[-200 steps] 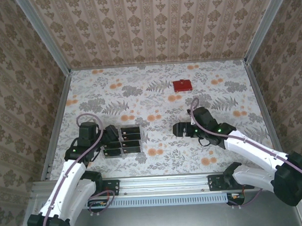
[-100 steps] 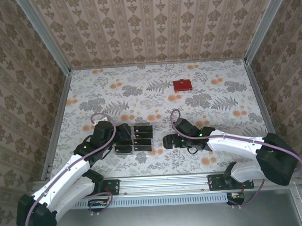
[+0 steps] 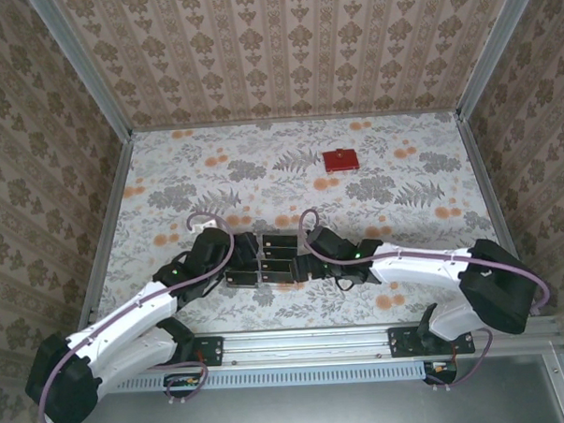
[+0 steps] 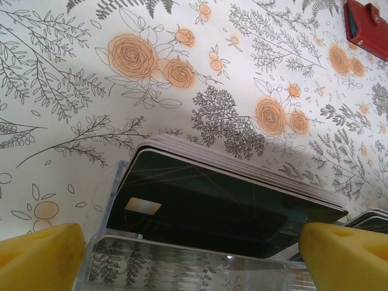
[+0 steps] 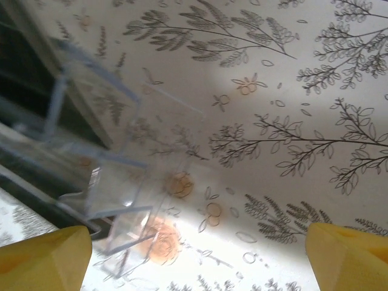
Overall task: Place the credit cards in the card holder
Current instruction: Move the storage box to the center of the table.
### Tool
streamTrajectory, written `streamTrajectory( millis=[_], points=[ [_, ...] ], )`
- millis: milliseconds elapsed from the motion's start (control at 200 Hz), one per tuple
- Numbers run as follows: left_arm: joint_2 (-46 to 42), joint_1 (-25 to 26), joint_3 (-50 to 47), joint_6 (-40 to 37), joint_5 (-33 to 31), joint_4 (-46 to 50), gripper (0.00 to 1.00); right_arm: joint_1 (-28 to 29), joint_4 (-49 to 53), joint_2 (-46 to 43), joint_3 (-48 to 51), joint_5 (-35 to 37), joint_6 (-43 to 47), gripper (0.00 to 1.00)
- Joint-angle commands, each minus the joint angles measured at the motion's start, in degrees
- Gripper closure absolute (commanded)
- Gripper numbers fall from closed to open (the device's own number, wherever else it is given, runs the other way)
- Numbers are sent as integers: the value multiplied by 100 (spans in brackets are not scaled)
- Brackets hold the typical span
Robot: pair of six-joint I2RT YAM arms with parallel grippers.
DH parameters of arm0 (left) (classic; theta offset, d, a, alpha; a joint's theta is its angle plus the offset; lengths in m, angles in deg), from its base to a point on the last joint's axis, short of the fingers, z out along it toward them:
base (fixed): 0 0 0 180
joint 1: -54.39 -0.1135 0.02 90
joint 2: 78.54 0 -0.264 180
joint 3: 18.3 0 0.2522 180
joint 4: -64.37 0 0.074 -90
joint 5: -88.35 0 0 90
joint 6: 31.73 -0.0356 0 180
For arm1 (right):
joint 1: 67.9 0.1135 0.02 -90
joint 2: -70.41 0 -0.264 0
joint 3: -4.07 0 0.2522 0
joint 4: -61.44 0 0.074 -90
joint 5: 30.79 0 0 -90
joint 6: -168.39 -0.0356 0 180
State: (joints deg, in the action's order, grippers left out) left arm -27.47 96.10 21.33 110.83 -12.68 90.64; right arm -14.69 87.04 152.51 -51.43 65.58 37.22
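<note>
Left wrist: left end effector point(image 4: 194, 259) apart at credit cards point(image 4: 218, 203); right end effector point(image 5: 194, 254) apart too. Best to pinch the top card only, squarely.

The credit cards point(image 4: 224, 209) are seen as thin black rectangles with pale edges, stacked and tilted in one compartment of a clear divided tray point(image 4: 182, 267). A small light mark is borne on the front card. From above, more black cards are seen in the tray's other compartments, near the front middle of the surface point(image 3: 402, 169). The card holder point(image 3: 339, 160), small, red and nearly square, is laid flat, apparently folded shut, well apart from them toward the far side.
</note>
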Motion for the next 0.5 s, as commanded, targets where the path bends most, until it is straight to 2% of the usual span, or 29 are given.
streamTrajectory(
  millis=[0, 270, 495],
  points=[
    [56, 51, 6, 88, -98, -230, 0, 28, -10, 229, -193, 514, -58, 8],
    [313, 128, 32, 71, 4, -522, 0, -45, 26, 475, -317, 1043, 21, 8],
    [835, 166, 239, -81, 171, -835, 0, -391, 38, 433, -265, 1240, 52, 8]
  ],
)
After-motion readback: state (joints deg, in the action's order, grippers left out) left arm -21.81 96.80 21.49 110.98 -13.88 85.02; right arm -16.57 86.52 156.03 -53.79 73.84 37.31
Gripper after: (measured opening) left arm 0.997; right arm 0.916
